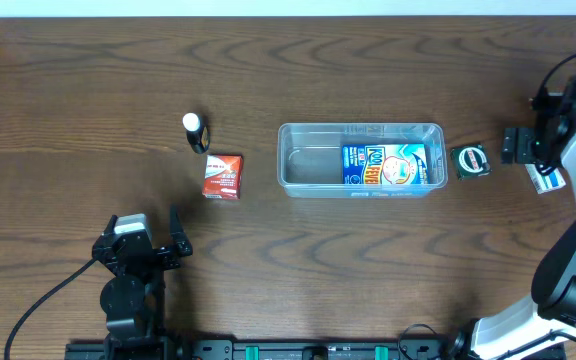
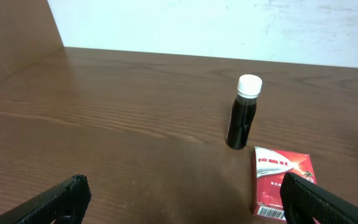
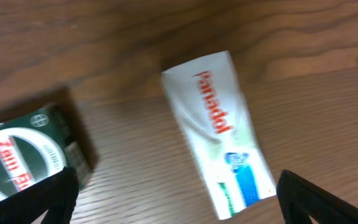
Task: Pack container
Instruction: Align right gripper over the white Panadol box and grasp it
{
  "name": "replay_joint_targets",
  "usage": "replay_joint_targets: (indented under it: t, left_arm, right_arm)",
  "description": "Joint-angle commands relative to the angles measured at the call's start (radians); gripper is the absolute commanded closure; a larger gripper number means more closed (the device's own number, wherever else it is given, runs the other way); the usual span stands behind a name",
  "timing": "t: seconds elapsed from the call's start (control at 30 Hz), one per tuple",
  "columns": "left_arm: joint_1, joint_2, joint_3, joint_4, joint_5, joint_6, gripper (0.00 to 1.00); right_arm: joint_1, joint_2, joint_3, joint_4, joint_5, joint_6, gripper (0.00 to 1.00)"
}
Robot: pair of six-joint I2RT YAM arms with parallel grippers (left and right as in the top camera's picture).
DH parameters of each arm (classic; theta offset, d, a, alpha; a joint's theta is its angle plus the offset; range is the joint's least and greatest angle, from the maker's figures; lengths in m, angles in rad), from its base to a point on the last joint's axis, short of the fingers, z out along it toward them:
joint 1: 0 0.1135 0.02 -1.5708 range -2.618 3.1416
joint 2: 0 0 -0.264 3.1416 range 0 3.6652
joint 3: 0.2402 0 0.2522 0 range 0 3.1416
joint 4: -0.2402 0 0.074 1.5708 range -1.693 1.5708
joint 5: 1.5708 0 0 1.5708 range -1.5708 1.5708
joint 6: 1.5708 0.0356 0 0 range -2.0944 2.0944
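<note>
The right gripper (image 3: 179, 208) hung spread and empty, only its blurred fingertips (image 3: 42, 199) showing. Beneath it lay a white Panadol box (image 3: 219, 130); beside that, a green box (image 3: 17, 158) was cut off at the frame edge. The container (image 1: 286, 165) sat beyond the green box, apart from this gripper, holding a blue box (image 1: 388, 165). The left gripper (image 2: 182, 205), also spread and empty, hid a corner of a red box (image 2: 283, 180) near a dark bottle (image 2: 244, 112).

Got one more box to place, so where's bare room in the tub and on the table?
In the container, the left half beside the blue box is bare. The table is free between the red box and the container. Crowded past its right end: green box and white Panadol box.
</note>
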Motion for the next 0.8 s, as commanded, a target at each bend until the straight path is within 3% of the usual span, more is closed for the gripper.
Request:
replay_joint_targets:
  t: [0.0,0.47,0.77]
  left_arm:
    - [0.006,-0.007,-0.028,-0.006,0.011,0.014,0.02]
    - [0.006,-0.007,-0.028,-0.006,0.011,0.014,0.02]
    - [0.006,-0.007,-0.028,-0.006,0.011,0.014,0.02]
  right_arm:
    - [-0.048,0.005,-0.005,0.024,0.016,-0.042,0.01]
    - [-0.143,0.059,-0.005,0.072,-0.247,-0.196,0.01]
    - [-0.154,0.124,-0.005,0.085,-0.210,-0.247,0.01]
